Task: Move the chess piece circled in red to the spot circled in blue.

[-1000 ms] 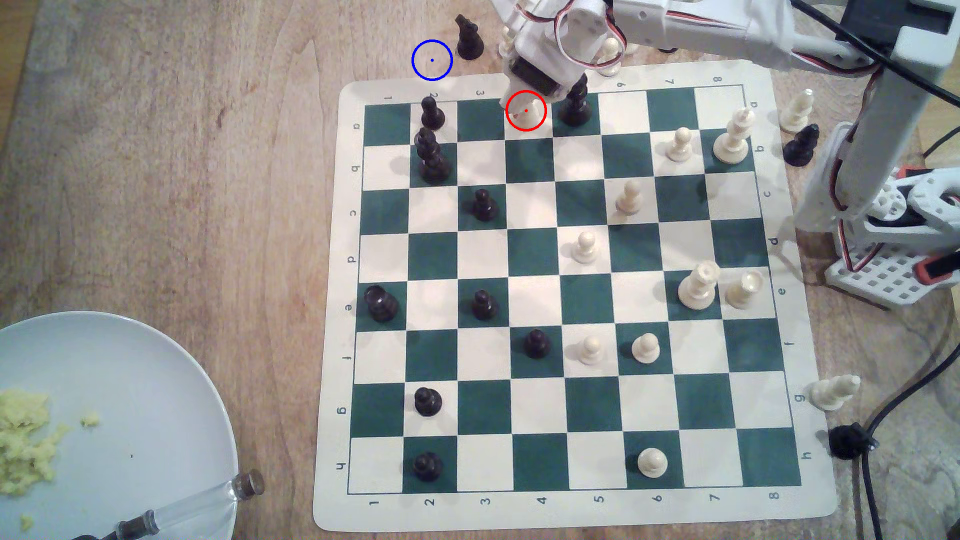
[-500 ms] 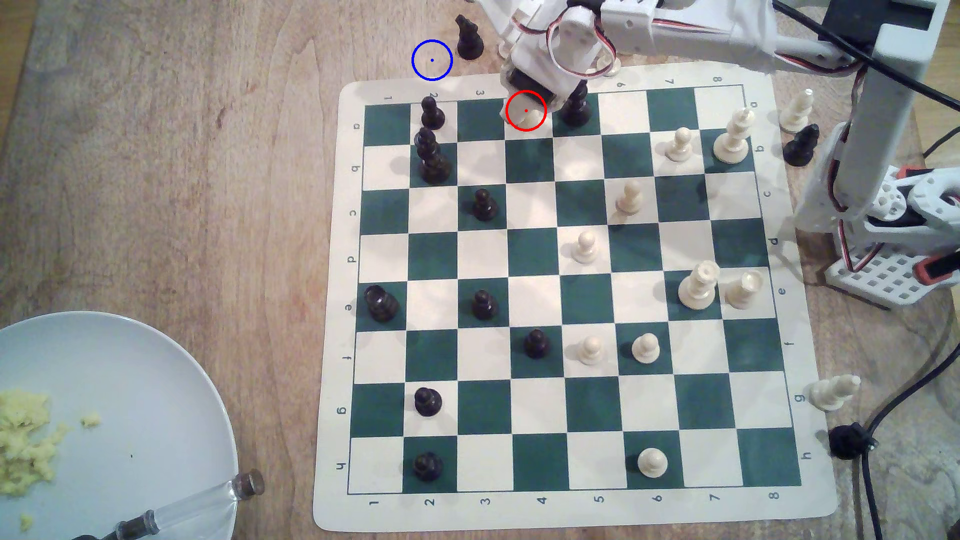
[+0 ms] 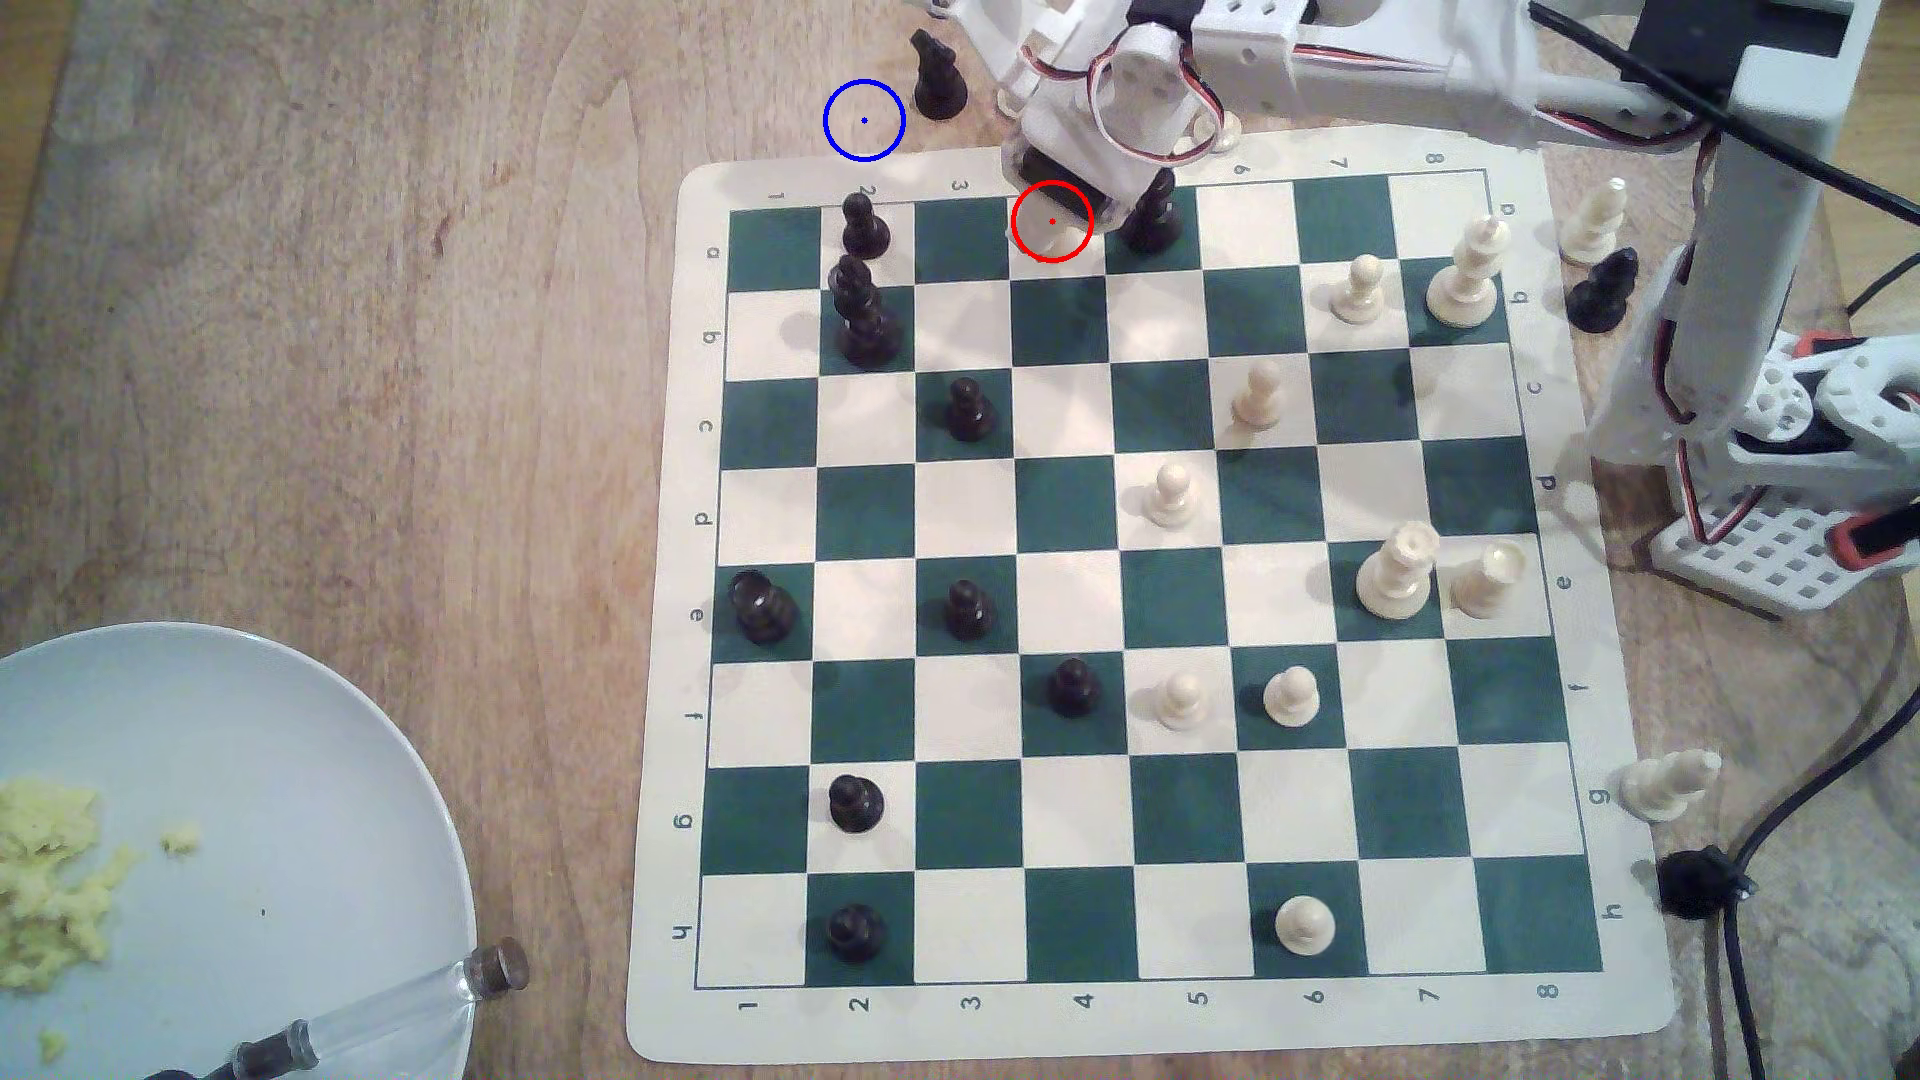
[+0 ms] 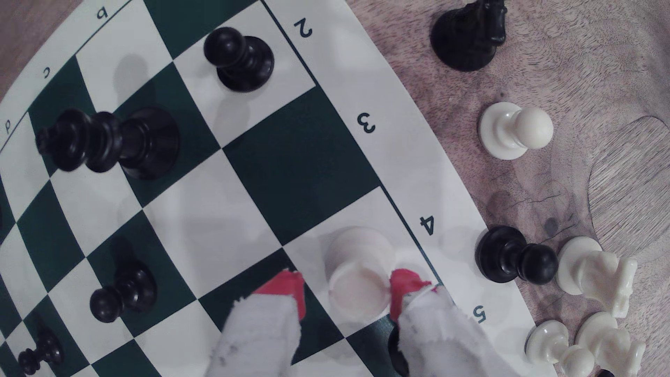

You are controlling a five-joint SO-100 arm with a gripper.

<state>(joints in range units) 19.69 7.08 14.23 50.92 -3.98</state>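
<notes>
Rook: the cream-white rook [image 4: 357,270] is seen upright on the white square by the board's numeral 4, in the edge row of the chessboard [image 3: 1143,582]; it is ringed in red in the exterior view [image 3: 1058,237].
Hand: the hand [image 4: 348,291] is spread around the rook's flat top, one red-tipped finger [image 4: 402,286] touching its rim, the other [image 4: 286,288] standing a little off it.
Spot: the blue-ringed spot [image 3: 864,120] is bare wood grain on the surface, beyond the board's edge from the rook.
In the way: a black knight [image 3: 938,75] stands just beside the spot; a tall black piece [image 3: 1151,213] stands on the square next to the rook.
Around: a black pawn [image 4: 516,259] and cream pieces are gathered off the board near the rook.
Materials: a smooth matt rook, a flexible green-and-cream mat, fuzzy white finger wrapping.
</notes>
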